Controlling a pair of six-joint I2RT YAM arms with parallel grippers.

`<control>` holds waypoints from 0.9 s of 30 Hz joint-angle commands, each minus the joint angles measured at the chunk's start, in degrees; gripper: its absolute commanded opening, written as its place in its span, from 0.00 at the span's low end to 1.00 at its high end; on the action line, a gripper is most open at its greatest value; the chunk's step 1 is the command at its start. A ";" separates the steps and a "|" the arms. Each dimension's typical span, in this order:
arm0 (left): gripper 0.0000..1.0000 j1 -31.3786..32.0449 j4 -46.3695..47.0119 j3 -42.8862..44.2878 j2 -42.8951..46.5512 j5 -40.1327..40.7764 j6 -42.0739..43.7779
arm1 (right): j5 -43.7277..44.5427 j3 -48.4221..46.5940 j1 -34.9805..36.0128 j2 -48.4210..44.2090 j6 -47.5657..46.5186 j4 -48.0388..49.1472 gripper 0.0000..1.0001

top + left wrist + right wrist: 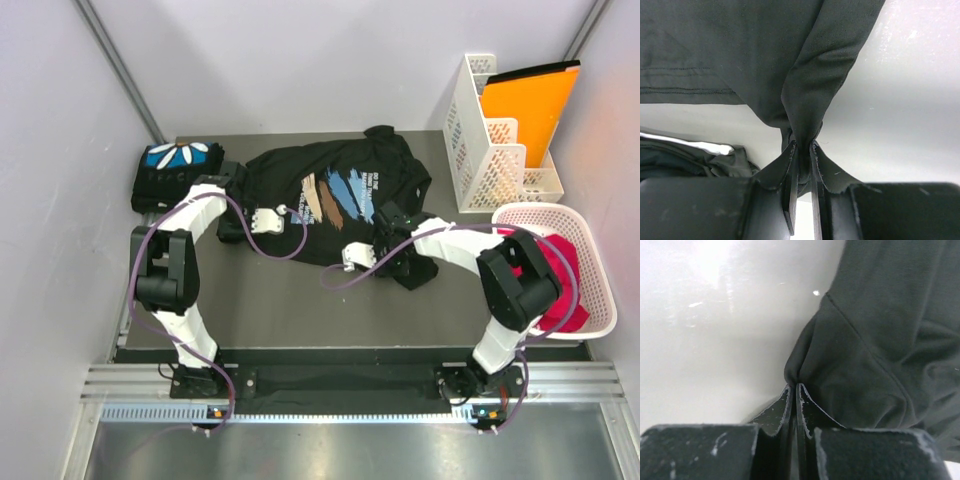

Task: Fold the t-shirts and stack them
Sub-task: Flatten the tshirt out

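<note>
The dark grey counter (pixel 280 310) carries four things. In its far left corner lies a folded t-shirt (pixel 172 170), black, with white petals on blue facing up. Across the far middle lies a spread t-shirt (pixel 335 190), black with blue and tan brush strokes and white text, rumpled. A white slotted rack (pixel 490 175) stands in the far right corner. Just in front of it, a white basket (pixel 598 275) sits at the right edge.

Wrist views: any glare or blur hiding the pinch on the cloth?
Left wrist: sharp at the left hand, black t-shirt bunched in its grip; mild glare on the table upper right. Right wrist: strong glare washes out the table upper left; right hand pinches a fold, cloth slightly soft. Top external: evenly lit, no blur.
</note>
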State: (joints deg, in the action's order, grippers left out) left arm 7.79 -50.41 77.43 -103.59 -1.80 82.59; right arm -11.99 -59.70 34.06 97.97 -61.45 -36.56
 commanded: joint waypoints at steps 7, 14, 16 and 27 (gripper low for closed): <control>0.20 -0.41 0.75 -0.53 2.35 -0.13 1.09 | -18.59 -26.15 -2.42 8.02 -16.49 -41.64 0.01; 0.20 -0.32 -0.12 2.02 0.41 -0.39 1.17 | -19.83 -28.45 1.87 9.34 -13.18 -37.45 0.02; 0.20 -0.32 -0.21 2.55 0.15 -0.04 1.52 | -21.31 -28.10 2.76 9.60 -12.12 -36.13 0.03; 0.20 -0.23 -1.18 4.75 -1.61 -0.48 2.23 | -25.01 -34.42 8.21 14.52 -6.23 -30.86 0.11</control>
State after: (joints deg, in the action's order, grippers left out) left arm 7.64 -50.30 79.44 -104.01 -1.58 83.92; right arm -32.60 -89.60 39.72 110.21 -69.30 -68.36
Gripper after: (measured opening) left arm 0.203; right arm 0.060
